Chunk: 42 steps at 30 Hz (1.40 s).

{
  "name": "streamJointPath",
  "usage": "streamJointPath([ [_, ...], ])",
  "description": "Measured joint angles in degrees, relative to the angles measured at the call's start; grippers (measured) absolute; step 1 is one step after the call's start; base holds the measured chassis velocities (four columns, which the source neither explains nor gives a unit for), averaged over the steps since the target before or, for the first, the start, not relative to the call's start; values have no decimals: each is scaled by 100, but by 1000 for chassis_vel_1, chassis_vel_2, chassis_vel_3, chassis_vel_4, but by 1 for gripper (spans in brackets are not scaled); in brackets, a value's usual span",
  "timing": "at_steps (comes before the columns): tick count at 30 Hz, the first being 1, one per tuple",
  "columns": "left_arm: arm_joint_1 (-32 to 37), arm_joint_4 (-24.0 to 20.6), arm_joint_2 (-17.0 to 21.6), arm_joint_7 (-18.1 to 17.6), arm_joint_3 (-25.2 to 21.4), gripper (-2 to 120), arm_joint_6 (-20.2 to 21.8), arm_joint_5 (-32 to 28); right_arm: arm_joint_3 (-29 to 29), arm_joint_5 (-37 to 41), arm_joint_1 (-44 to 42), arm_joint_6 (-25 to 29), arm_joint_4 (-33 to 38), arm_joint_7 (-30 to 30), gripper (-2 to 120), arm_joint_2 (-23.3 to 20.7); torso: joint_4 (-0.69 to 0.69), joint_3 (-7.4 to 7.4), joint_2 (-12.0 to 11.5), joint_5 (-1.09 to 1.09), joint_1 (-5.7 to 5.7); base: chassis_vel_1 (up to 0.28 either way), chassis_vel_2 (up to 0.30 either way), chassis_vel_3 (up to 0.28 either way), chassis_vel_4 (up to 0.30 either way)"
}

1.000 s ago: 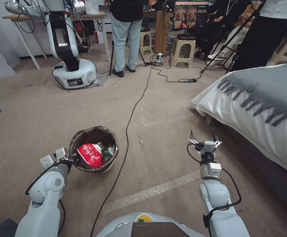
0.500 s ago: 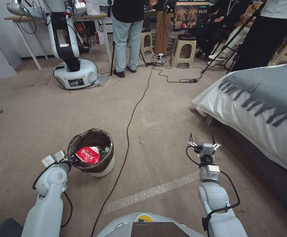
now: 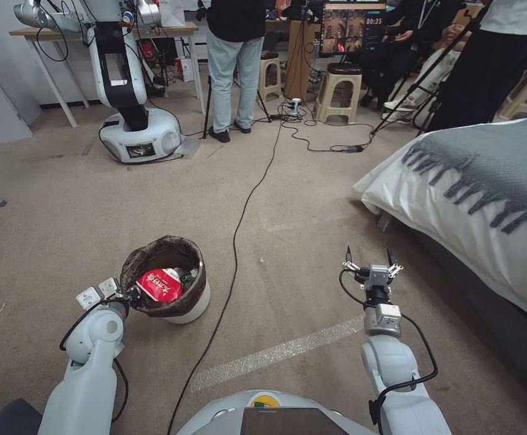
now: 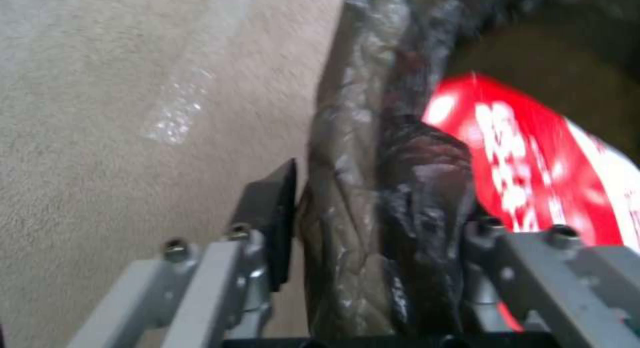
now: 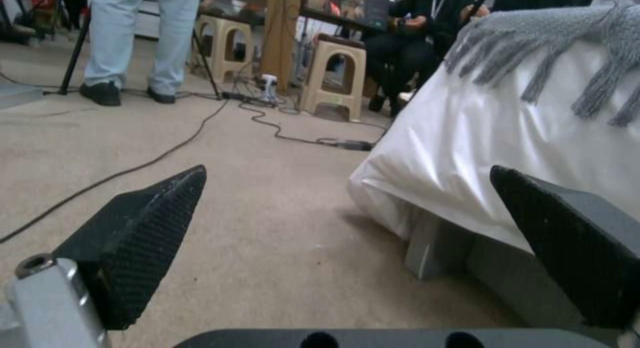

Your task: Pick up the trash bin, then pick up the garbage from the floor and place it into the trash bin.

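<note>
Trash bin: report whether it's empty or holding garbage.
Holding garbage. The trash bin contains a red-and-white snack bag; the left gripper is releasing its lined rim.

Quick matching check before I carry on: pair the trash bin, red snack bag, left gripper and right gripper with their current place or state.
1. trash bin
2. red snack bag
3. left gripper
4. right gripper

a. open, holding nothing, above the carpet near the bed
b. lying inside the liner
c. releasing the lined rim
d. on the carpet beside the black cable

Pairs: 1-d, 2-b, 3-c, 4-a
</note>
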Motion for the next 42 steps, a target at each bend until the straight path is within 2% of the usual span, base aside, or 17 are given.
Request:
streamJointPath([
  [2,58,-437,1,75,6,51,15,208,1,8,12,-7,7,10,100,-21,-2,0,0,1,0,0,0,0,0],
  [3,58,-437,1,75,6,51,15,208,1,8,12,-7,7,10,100,-21,-2,0,0,1,0,0,0,0,0],
  [4,93,-757,17,167,10,58,15,368,-2,14,19,-7,8,15,100,-20,-1,-1,0,14,0,0,0,0,0],
  [7,135,-1204,54,274,28,66,14,590,-1,32,22,-5,18,30,100,-15,-1,-2,0,8,0,0,0,0,0],
  [9,152,-1605,79,341,42,74,10,720,-8,39,23,1,19,34,100,-7,-1,-2,0,16,0,0,0,0,0],
  [10,192,-1981,104,497,49,82,9,958,-9,48,25,14,22,45,100,-4,-1,-2,0,13,0,0,0,0,0],
  [11,192,-1981,104,497,49,82,9,958,-9,48,25,14,22,45,100,-4,-1,-2,0,13,0,0,0,0,0],
  [14,399,-2466,135,1108,64,95,-290,1747,-13,97,25,52,43,83,100,-1,1,-3,0,14,0,0,0,0,0],
  [15,399,-2466,135,1108,64,95,-290,1747,-13,97,25,52,43,83,100,-1,1,-3,0,14,0,0,0,0,0],
  [17,551,-2587,108,1508,84,99,-742,2164,-13,124,21,128,65,94,100,2,1,-3,0,16,0,0,0,0,0],
  [18,685,-2564,36,1865,108,100,-1402,2591,-15,124,8,189,86,95,100,8,1,-3,0,15,0,0,0,0,0],
  [19,685,-2564,36,1865,108,100,-1402,2591,-15,124,8,189,86,95,100,8,1,-3,0,15,0,0,0,0,0],
  [21,945,-2039,-160,2363,162,100,-2948,3540,-35,124,-44,296,147,56,100,51,1,-4,0,15,0,0,0,0,0],
  [22,945,-2039,-160,2363,162,100,-2948,3540,-35,124,-44,296,147,56,100,51,1,-4,0,15,0,0,0,0,0],
  [23,1038,-1813,-233,2461,165,100,-3345,3785,-34,122,-65,366,150,24,100,69,0,-3,0,13,0,0,0,0,0],
  [30,1622,-890,-390,2432,271,100,-4007,3863,-68,46,-245,703,151,-77,100,211,0,-4,0,14,0,0,0,0,0],
  [42,1923,-706,-382,2343,293,100,-4230,3933,-80,47,-381,855,158,-169,100,220,1,-4,0,15,0,0,0,0,0],
])
